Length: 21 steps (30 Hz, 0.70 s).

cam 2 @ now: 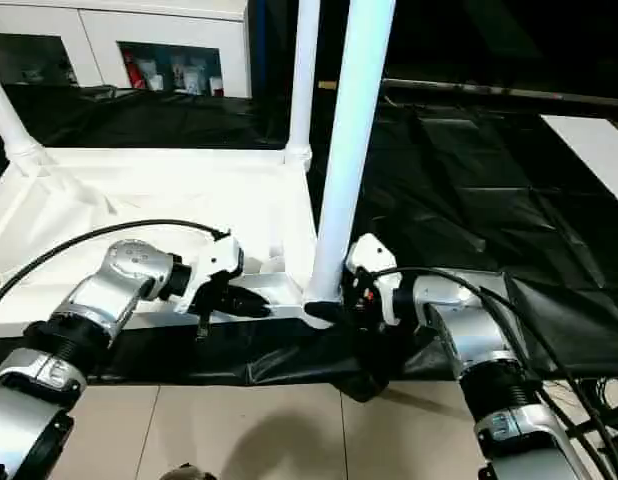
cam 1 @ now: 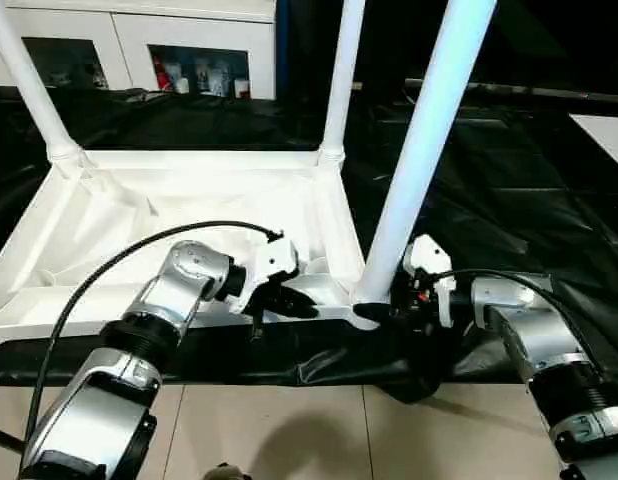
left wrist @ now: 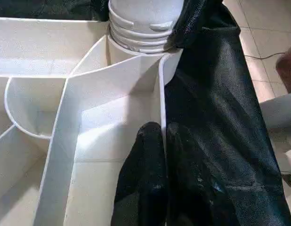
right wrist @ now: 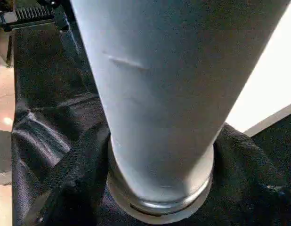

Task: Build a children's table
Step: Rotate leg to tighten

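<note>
On black sheeting (cam 1: 469,200) over the bench, one white table top (cam 1: 139,215) lies underside up, ribs showing. Three legs stand in its corner sockets: far left leg (cam 1: 24,75), far right leg (cam 1: 341,80), near right leg (cam 1: 419,150), the last tilted and seated at the top's near right corner. Left gripper (left wrist: 162,136) pinches the top's near rim wall (left wrist: 160,101) close to that corner, one finger either side, fingers (left wrist: 148,141) narrow. Right gripper (cam 1: 389,312) sits at the near right leg's flared base (right wrist: 159,207); cannot tell if it's gripping. White cabinet (cam 1: 139,40) behind the bench.
</note>
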Tool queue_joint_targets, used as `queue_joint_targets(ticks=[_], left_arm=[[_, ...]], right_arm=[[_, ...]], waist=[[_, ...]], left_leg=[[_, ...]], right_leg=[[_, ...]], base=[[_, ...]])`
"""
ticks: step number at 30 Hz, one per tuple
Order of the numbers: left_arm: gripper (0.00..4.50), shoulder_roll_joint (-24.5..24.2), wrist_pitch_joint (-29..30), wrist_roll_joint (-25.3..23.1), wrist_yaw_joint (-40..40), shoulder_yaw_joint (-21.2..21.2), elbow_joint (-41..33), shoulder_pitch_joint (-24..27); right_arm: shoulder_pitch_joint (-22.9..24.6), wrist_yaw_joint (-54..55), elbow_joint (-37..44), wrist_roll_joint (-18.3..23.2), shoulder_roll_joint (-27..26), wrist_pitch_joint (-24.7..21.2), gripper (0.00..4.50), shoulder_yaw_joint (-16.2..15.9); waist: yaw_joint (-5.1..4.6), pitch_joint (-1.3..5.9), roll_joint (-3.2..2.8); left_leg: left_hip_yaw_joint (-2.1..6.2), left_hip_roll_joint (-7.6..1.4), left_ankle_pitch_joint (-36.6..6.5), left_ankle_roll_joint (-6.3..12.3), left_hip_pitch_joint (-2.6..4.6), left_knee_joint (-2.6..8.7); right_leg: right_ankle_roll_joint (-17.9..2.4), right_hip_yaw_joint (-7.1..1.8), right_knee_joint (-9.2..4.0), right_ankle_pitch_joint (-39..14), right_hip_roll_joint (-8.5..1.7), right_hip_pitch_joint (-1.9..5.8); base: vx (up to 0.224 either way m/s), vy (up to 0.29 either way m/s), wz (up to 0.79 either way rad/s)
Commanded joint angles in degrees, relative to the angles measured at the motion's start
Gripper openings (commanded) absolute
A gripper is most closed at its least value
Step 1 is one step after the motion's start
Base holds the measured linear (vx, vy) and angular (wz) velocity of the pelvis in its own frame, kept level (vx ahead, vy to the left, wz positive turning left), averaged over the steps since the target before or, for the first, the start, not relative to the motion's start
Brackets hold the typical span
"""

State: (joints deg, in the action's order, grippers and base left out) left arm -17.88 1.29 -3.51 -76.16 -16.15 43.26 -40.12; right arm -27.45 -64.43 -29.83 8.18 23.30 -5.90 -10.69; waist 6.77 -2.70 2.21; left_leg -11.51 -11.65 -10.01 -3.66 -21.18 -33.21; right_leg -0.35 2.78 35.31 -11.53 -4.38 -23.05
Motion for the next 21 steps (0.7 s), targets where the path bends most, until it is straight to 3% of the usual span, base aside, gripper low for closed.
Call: queue_joint_targets(ticks=[1, 7, 9, 11, 13, 15, 18, 21], left_arm=[[0.0, 1.1, -0.1, 1.9, -1.7, -0.5, -1.0, 1.4], [0.0, 1.2, 0.0, 1.8, -1.5, -0.6, -1.0, 1.6], [0.0, 2.4, -0.1, -0.2, 3.8, -0.6, 1.4, 1.0], [0.0, 4.3, -0.3, -2.1, 10.5, -0.3, 4.4, 0.1], [0.0, 8.3, 1.7, -2.9, 19.1, 0.6, 7.9, -1.6], [0.0, 11.0, 2.9, -3.5, 23.9, 0.8, 9.6, -2.7], [0.0, 13.8, 4.7, -3.5, 29.6, 1.7, 11.3, -3.9], [0.0, 16.9, 5.2, -3.8, 32.6, 1.7, 13.3, -5.1]], right_arm=[[0.1, -0.4, -0.3, -0.4, 0.2, 0.1, 2.73, -0.4], [0.3, -0.1, -0.5, -0.1, -0.1, -0.1, 2.73, 0.1], [0.1, 7.8, -3.9, -0.3, -2.6, -0.9, 2.73, 2.7], [-0.7, 17.5, -8.0, -0.6, -5.8, -1.5, 2.73, 5.7], [-1.8, 31.7, -11.4, -0.5, -10.8, -2.8, 2.73, 9.4], [-2.6, 39.3, -12.6, -0.1, -13.7, -3.4, 2.72, 11.4], [-3.5, 45.6, -14.0, -0.4, -16.0, -3.7, 2.72, 12.5], [-4.9, 49.1, -15.5, -2.7, -18.2, -1.7, 2.72, 11.4]], waist=[[-0.01, 3.56, 0.88], [-0.05, 3.59, 0.95], [-0.22, 3.56, 0.81], [-0.66, 3.4, 0.75], [-1.32, 3.08, 0.7], [-1.86, 3.09, 0.71], [-2.1, 3.01, 0.49], [-2.05, 2.84, 0.41]], left_leg=[[0.62, -1.91, -6.6, 4.55, 0.68, 3.0], [0.59, -1.87, -6.3, 4.72, 0.68, 2.94], [0.56, -1.88, -6.5, 4.57, 0.71, 2.95], [0.73, -1.76, -8.6, 3.12, 0.85, 3.22], [1.08, -1.88, -12.7, -0.14, 1.18, 3.81], [1.16, -1.73, -14.5, -1.15, 1.38, 3.92], [1.23, -1.67, -15.9, -1.07, 1.57, 4.0], [1.27, -1.49, -16.9, -0.59, 1.5, 4.07]], right_leg=[[-13.6, -2.19, -3.27, -3.0, -3.77, 2.95], [-13.6, -2.17, -3.21, -2.8, -3.71, 2.95], [-13.8, -2.21, -3.26, -2.9, -3.74, 2.77], [-13.3, -2.22, -3.8, -6.7, -3.89, 2.55], [-11.6, -2.23, -4.51, -14.4, -3.99, 2.36], [-10.6, -2.31, -4.9, -16.9, -3.94, 2.26], [-9.7, -2.41, -5.48, -18.9, -4.02, 2.01], [-8.5, -2.4, -5.93, -21.0, -4.02, 2.03]], base=[[0.0, 0.0, 0.0], [0.0, 0.0, 0.0], [0.0, 0.0, 0.0], [0.0, 0.0, 0.0], [0.0, 0.0, 0.0], [0.0, 0.0, 0.0], [0.0, 0.0, 0.0], [0.0, 0.0, 0.0]])
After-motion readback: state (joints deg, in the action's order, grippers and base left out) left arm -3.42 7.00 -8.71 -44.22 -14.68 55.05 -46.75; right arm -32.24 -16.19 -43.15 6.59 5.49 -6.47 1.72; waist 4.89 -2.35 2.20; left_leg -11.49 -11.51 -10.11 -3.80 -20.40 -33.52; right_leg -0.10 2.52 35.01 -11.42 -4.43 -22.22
